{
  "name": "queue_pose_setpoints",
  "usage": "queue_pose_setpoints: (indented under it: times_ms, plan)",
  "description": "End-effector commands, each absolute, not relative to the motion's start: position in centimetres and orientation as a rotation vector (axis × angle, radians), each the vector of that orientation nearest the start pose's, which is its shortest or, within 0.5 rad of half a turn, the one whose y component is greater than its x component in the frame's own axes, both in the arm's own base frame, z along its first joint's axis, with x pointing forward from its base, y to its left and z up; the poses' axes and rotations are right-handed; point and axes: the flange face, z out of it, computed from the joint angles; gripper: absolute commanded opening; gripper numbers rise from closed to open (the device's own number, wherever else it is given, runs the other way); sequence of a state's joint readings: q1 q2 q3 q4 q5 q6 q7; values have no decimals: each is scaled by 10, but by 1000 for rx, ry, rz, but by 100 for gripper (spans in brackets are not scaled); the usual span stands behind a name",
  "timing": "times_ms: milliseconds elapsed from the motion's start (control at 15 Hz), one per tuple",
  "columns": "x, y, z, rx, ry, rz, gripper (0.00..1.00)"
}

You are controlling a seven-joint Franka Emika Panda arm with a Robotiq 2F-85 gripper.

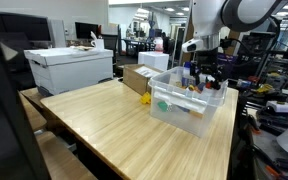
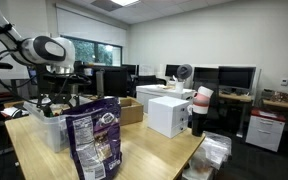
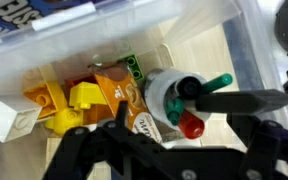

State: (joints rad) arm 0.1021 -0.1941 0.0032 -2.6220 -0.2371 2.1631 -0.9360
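Presently the hand [image 3: 164,142] hangs wide open and empty above markers [image 3: 197,104] in the clear bin [image 3: 84,45].

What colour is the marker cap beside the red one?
The marker cap is green, shown best in the wrist view.

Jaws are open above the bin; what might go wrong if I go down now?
The gripper hangs over a crowded bin: yellow blocks, an orange packet and markers lie close together, so the open jaws might snag a neighbour. The bin's wall looks near; a jaw might strike it.
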Motion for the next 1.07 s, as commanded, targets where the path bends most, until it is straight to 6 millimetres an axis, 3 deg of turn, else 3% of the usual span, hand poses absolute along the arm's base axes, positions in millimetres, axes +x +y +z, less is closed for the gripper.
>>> queue_pose_setpoints:
  times_ms: [0, 600, 667, 733, 1000]
  plan:
    - [385, 23, 285, -2637, -1845, 521, 100]
    - [380, 20, 274, -2612, -1850, 564, 100]
    - [379, 19, 272, -2609, -1846, 572, 75]
    - [379, 19, 272, -2608, -1845, 573, 75]
    - [379, 19, 270, -2598, -1829, 583, 51]
